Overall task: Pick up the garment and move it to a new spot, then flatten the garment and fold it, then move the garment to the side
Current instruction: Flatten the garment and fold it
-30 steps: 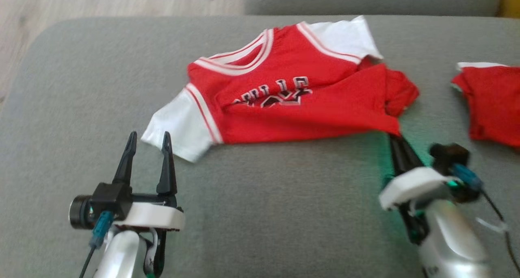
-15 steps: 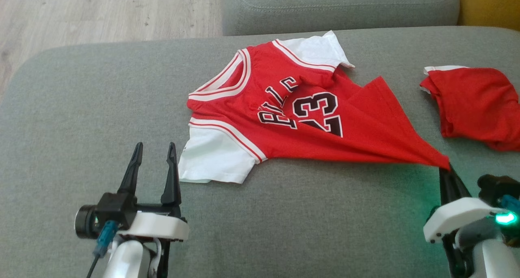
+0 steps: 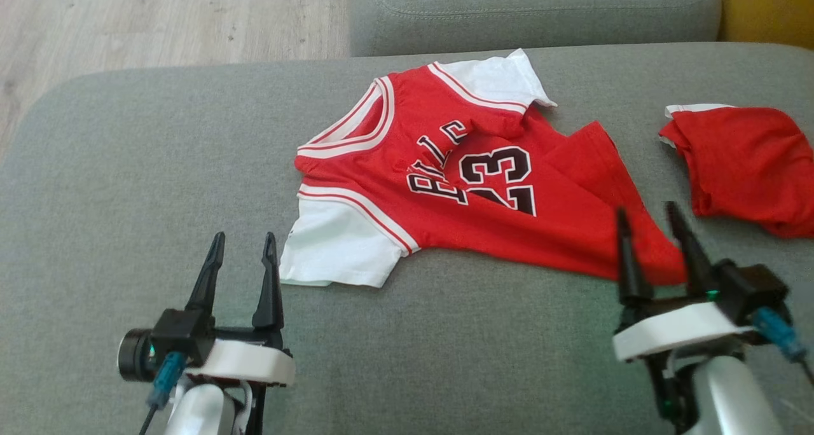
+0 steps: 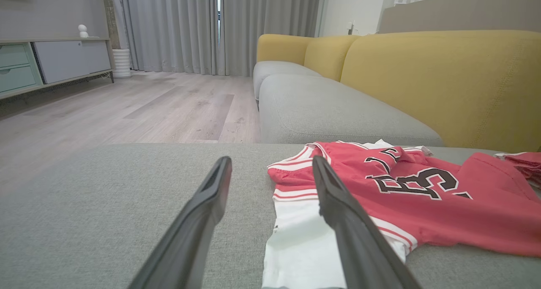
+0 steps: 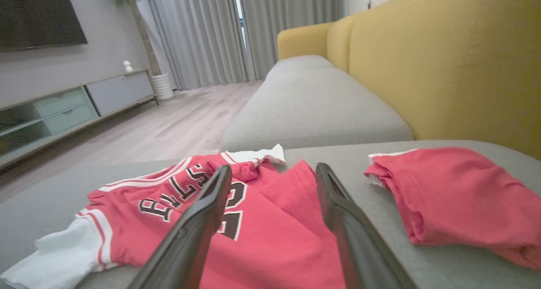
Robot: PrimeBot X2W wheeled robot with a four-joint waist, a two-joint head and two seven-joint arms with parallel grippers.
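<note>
Across the grey sofa cushion point(image 3: 127, 168) the garment point(image 3: 540, 231) lies face up, creased, so flattening appears pending; right tool point(image 3: 645, 212), fingers apart, hovers over the hem corner point(image 3: 661, 266); left tool point(image 3: 244, 238), likewise apart, waits beside the white sleeve point(image 3: 337, 257).

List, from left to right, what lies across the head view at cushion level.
left gripper → red and white jersey → other red garment
</note>
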